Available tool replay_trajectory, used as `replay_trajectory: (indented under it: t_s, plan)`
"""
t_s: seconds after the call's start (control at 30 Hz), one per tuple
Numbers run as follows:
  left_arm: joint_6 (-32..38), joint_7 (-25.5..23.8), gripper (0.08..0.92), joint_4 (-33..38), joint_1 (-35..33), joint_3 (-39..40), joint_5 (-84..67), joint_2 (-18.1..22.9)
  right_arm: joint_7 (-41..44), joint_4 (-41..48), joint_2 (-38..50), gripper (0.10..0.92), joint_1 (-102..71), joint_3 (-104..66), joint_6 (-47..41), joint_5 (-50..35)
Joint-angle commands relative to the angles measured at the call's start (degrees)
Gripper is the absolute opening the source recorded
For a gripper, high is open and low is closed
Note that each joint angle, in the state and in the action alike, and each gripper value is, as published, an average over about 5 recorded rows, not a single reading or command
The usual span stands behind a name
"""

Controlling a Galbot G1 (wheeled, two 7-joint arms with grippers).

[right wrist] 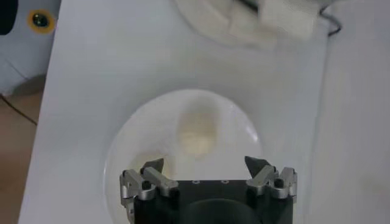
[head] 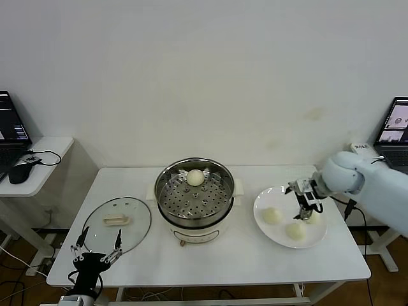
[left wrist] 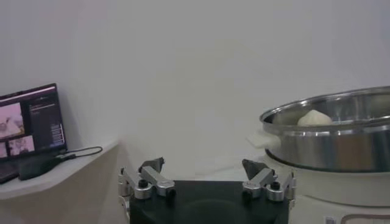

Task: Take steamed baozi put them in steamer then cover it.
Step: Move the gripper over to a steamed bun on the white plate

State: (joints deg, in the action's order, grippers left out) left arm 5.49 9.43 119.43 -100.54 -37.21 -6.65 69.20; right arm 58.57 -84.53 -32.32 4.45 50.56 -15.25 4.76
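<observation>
The steamer [head: 194, 191], a shiny perforated basket on a cream pot, stands mid-table with one baozi [head: 195, 177] at its far side. Three more baozi [head: 272, 215] lie on the white plate [head: 280, 199] to the right. My right gripper [head: 305, 215] hangs open well above that plate. In the right wrist view a baozi [right wrist: 196, 131] lies ahead of the open right gripper [right wrist: 204, 164]. The glass cover [head: 118, 221] lies flat at the left. My left gripper [head: 95, 250] is open and empty by the cover's near edge. The left wrist view shows the steamer [left wrist: 329, 140] beyond the left gripper [left wrist: 204, 165].
A side table [head: 38, 159] with a laptop [head: 11, 124], a mouse and cables stands to the left. Another laptop [head: 396, 127] sits at the far right. Bare tabletop lies in front of the steamer and the plate.
</observation>
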Motion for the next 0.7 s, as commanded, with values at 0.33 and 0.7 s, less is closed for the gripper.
replay_trajectory:
  t_s: [0.33, 0.7]
  plan:
    - [0.4, 0.0, 0.823, -0.5, -0.5, -1.0, 0.0, 0.3, 0.8, 19.7, -15.1, 0.823, -9.6, -8.8, 7.1, 6.1]
    - [0.6, 0.0, 0.823, -1.2, 0.0, -1.0, 0.1, 0.4, -0.1, 25.3, -18.5, 0.823, -9.9, -9.8, 8.5, 7.4]
